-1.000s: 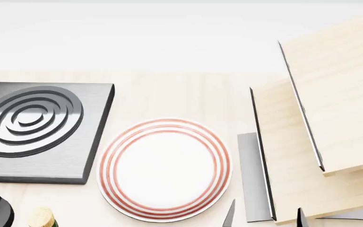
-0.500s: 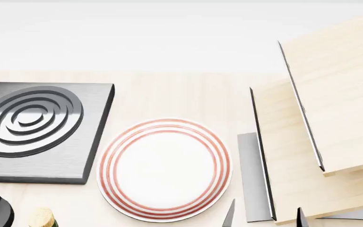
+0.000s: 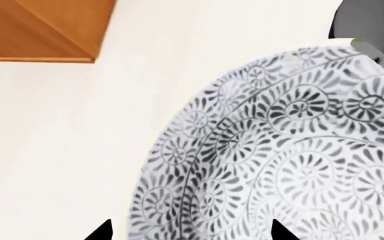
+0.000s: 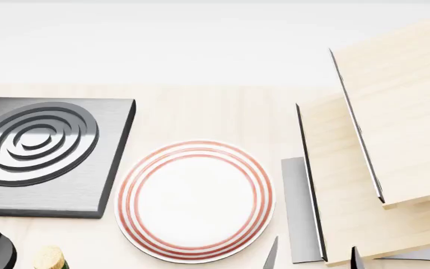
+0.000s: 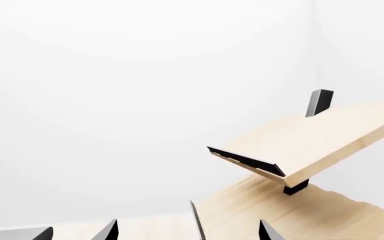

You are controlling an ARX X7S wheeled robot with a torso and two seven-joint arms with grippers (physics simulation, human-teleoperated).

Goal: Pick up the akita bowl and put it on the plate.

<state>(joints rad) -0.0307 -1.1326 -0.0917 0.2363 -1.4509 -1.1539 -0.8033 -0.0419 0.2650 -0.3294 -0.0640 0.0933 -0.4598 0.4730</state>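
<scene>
Left gripper (image 3: 188,234) fingertips spread wide beside akita bowl (image 3: 292,160).

Both end effectors, left (image 3: 188,231) and right (image 5: 188,231), show spread dark fingertips.

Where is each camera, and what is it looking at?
Head view: on the robot's head, looking down at the plate and stove burner; dark gripper tips at the bottom edge.
Left wrist view: near the left gripper, close above the akita bowl.
Right wrist view: near the right gripper, facing the wooden shelf, which the head view shares.
</scene>
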